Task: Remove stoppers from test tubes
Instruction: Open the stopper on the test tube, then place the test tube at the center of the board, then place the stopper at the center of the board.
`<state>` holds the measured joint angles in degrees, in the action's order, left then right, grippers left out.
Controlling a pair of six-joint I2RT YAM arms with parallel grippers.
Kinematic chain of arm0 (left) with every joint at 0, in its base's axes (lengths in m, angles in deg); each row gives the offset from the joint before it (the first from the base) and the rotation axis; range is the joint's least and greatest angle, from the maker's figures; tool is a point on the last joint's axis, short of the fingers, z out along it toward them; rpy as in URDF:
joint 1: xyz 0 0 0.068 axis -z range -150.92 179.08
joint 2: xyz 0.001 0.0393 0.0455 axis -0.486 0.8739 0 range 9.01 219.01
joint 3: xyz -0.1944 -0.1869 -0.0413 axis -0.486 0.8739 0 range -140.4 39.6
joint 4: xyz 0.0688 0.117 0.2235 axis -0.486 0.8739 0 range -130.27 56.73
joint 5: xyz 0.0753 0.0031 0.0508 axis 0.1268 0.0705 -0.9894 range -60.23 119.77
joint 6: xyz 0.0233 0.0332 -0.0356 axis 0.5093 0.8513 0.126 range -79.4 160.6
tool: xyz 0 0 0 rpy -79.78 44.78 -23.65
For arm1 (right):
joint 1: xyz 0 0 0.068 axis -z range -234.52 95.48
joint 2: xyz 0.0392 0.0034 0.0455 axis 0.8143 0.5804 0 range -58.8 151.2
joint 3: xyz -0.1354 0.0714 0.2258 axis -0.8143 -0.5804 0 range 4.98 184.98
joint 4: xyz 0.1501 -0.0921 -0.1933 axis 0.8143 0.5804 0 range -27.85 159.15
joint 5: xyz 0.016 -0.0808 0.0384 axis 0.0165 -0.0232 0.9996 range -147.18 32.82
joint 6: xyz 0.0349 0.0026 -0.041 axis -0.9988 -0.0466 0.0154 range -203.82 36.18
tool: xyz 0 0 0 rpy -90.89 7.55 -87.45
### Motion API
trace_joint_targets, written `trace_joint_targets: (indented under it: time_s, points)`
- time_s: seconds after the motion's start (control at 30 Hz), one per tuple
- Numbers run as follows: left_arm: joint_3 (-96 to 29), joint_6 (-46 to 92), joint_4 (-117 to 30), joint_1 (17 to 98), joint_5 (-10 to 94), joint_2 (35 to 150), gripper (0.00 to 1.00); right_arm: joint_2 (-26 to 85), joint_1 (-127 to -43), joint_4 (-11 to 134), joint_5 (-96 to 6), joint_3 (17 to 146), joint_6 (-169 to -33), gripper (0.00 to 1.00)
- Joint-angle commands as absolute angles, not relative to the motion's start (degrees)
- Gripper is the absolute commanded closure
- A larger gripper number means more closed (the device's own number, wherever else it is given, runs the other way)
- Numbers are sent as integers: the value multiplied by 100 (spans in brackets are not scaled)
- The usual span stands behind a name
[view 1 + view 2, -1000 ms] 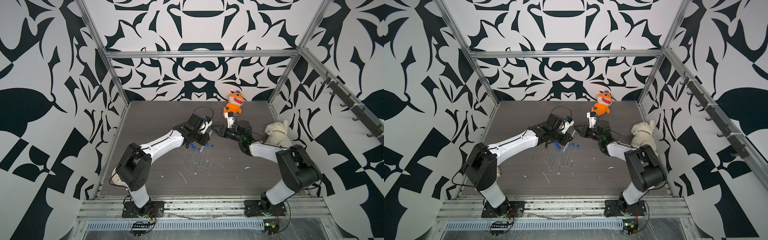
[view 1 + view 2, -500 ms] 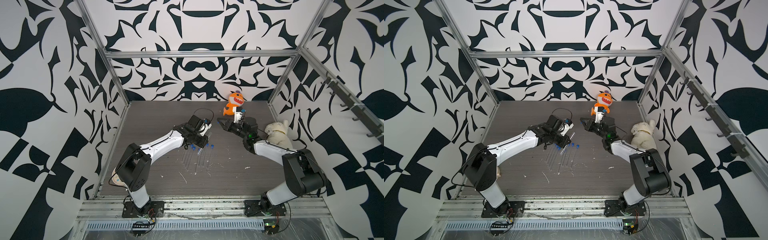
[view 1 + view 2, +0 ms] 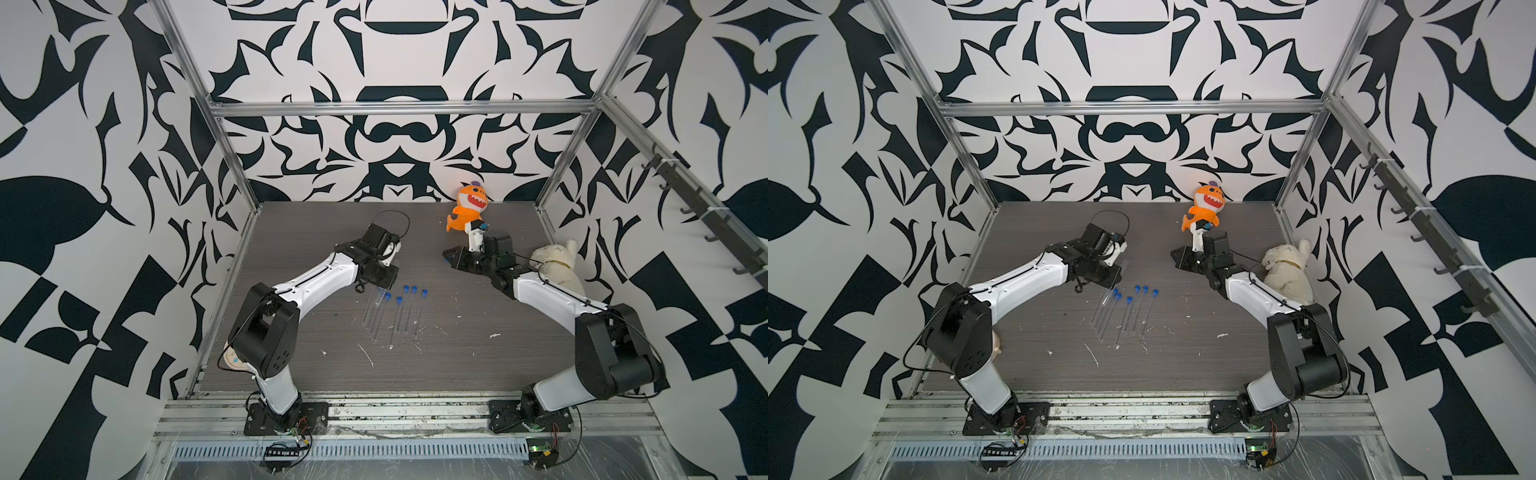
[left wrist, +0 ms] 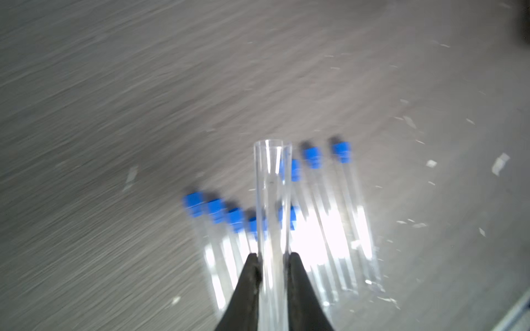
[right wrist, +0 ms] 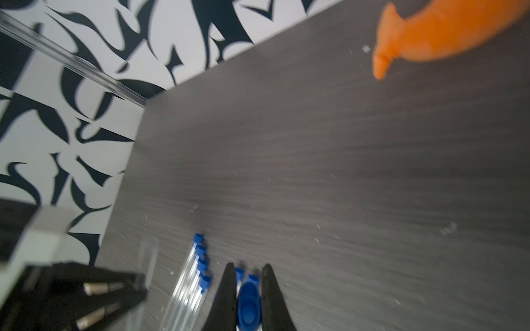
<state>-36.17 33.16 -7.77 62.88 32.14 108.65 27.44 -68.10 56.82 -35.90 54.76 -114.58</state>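
Note:
My left gripper (image 4: 272, 255) is shut on a clear test tube (image 4: 269, 186) whose far end is open, with no stopper in it. In a top view the left gripper (image 3: 384, 284) hangs at the far left end of the row of test tubes (image 3: 395, 320) lying on the grey table. Several of those carry blue stoppers (image 3: 405, 289) at their far ends. My right gripper (image 5: 248, 266) is shut on a loose blue stopper (image 5: 249, 306). In both top views the right gripper (image 3: 446, 259) (image 3: 1177, 259) stands apart from the left one, to the right of the row.
An orange shark plush (image 3: 467, 208) sits at the back wall, just behind my right wrist. A white plush animal (image 3: 555, 266) lies against the right wall beside the right arm. White scratch marks (image 3: 365, 355) dot the table (image 3: 457, 353) in front of the tubes.
The two grippers, which met over the far end of the row, have drawn apart. The right one went right with the blue stopper; the left one went left with the tube.

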Motion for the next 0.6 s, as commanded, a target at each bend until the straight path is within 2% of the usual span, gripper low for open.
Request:
trace_joint_targets:
  time_s: [0.0,0.27,0.57]
  points:
    - [-3784,3093,-243,5899,2897,11080,100,2666,-6609,6398,-3612,5167,-11306,100]
    - [-4097,3102,111,5479,2009,11824,100,3292,-6429,6046,-3496,4890,-11546,100]
    - [-4102,3047,21,5409,1822,12279,100,3976,-6290,5419,-3534,4753,-11846,92]
